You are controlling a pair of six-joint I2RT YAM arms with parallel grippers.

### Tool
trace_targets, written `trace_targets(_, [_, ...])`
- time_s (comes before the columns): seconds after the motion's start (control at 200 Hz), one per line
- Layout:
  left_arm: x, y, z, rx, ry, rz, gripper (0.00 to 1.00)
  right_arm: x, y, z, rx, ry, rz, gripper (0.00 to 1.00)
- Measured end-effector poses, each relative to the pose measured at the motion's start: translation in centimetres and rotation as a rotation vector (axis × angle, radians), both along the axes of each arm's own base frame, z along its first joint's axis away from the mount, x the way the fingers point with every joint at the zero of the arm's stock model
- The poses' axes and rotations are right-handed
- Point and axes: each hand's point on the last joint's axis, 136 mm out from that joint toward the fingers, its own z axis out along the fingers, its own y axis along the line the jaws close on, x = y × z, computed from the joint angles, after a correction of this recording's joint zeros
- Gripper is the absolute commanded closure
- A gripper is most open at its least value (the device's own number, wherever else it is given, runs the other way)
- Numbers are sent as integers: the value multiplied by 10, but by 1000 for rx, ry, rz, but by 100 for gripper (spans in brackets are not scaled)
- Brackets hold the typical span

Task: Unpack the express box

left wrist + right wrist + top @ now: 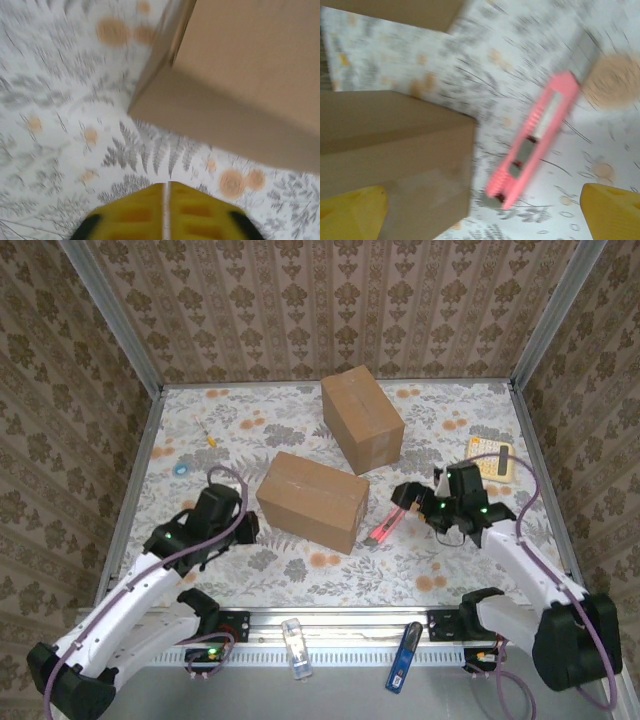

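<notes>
two closed brown cardboard boxes stand on a flower-patterned worktop point(430, 570): a near box point(313, 502) and a far box point(362, 418) behind it. a pink box cutter point(384, 530) lies flat on the worktop just beside the near box's right end.

the step in hand looks to be turning the near box with your hands, leaving the box cutter where it lies. to do it well, keep the right hand's fingers point(612, 210) clear of the cutter, since in the right wrist view it lies slantwise between them. mind the near box's corner, which sits close to one finger; a nudge could shove the box against the cutter.

your right hand is spread wide and holds nothing; the cutter lies in the gap, touched by neither finger. your left hand point(166, 215) is pressed shut, yellow fingers together and empty, hovering over bare worktop near the near box's left corner.
</notes>
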Motion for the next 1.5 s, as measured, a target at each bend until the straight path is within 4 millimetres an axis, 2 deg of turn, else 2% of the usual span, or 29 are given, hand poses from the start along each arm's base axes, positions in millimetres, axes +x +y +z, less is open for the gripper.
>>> trace_targets(0.085, [-13, -3, -27, -20, 65, -2, 100, 12, 4, 48, -13, -122, 48, 0])
trace_targets(0.15, [-15, -6, -42, -36, 95, 14, 100, 20, 9, 74, -17, -182, 89, 0])
trace_targets(0.215, [-12, -9, -50, -49, 109, 33, 100, 28, 18, 90, -20, -215, 137, 0])
trace_targets(0.28, [-4, -14, -52, -64, 105, 51, 100, 37, 31, 96, -21, -222, 187, 0])
trace_targets(0.37, [12, -19, -52, -91, 88, 89, 100, 50, 52, 90, -27, -198, 260, 0])
trace_targets(0.55, [45, -14, -61, -119, 80, 194, 100, 72, 98, 68, -30, -154, 380, 0])
trace_targets(0.66, [58, -11, -66, -124, 79, 226, 100, 77, 120, 55, -25, -144, 431, 0])
trace_targets(0.825, [77, -8, -65, -144, 77, 254, 100, 69, 148, 54, 35, -154, 477, 0])
trace_targets(0.935, [95, -8, -57, -169, 55, 271, 100, 54, 164, 45, 81, -138, 489, 0])
trace_targets(1.045, [110, -11, -53, -182, 43, 268, 100, 36, 174, 36, 106, -110, 497, 0])
trace_targets(1.2, [125, -17, -48, -197, 29, 254, 100, 18, 184, 38, 124, -106, 499, 0])
trace_targets(1.305, [127, -18, -45, -196, 19, 241, 87, 13, 185, 40, 126, -107, 483, 0])
trace_targets(1.5, [114, -2, -34, -167, 17, 257, 44, 15, 181, 42, 120, -119, 449, 0])
